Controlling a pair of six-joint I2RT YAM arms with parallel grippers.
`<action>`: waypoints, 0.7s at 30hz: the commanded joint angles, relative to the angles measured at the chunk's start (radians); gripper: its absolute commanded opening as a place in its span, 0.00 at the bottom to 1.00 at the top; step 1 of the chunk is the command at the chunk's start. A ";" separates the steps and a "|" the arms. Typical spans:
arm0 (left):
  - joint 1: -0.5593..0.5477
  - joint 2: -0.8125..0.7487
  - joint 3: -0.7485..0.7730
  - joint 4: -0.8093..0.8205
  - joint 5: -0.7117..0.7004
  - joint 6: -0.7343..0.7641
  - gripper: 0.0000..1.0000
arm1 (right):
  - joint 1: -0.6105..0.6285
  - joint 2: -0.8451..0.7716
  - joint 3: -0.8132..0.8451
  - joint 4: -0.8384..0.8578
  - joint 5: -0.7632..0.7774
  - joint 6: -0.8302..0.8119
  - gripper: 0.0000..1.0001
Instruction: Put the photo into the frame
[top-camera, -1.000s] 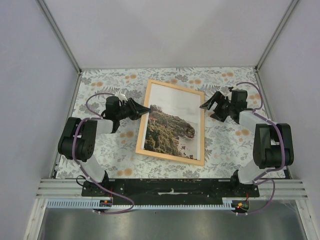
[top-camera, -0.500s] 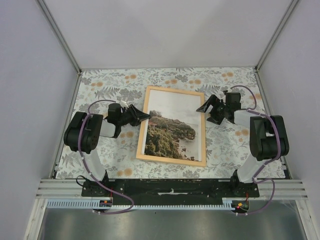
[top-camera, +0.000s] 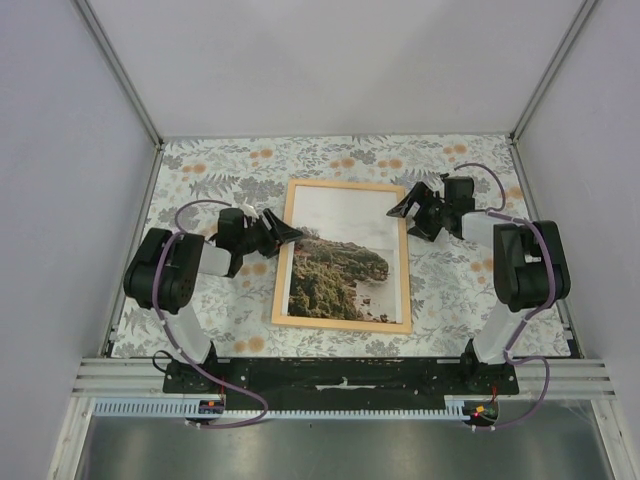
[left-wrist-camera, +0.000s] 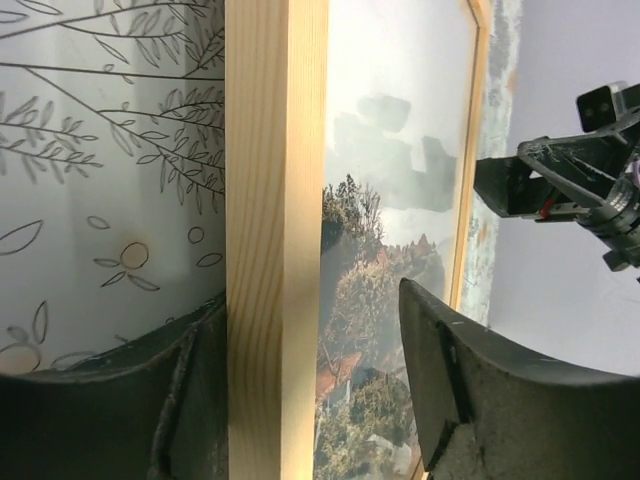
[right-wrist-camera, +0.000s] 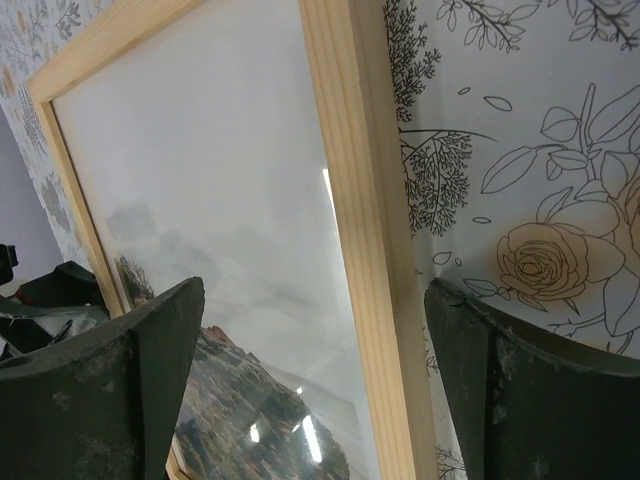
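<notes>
On floral table, straddles stiff, likely light frame at its side rails, sound holds, with left gripper and right gripper spread.

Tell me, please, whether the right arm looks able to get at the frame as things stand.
Probably yes: the right gripper hangs open astride the right rail of the frame, and nothing visible lies between its jaws and the wood.
</notes>
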 joint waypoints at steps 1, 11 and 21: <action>0.006 -0.092 0.031 -0.299 -0.183 0.187 0.70 | 0.004 0.027 0.068 -0.007 0.001 -0.016 0.98; 0.005 -0.204 0.068 -0.554 -0.352 0.303 0.74 | 0.013 0.059 0.135 -0.037 -0.010 -0.024 0.98; -0.039 -0.244 0.082 -0.620 -0.392 0.309 0.74 | 0.042 0.087 0.203 -0.088 -0.011 -0.033 0.98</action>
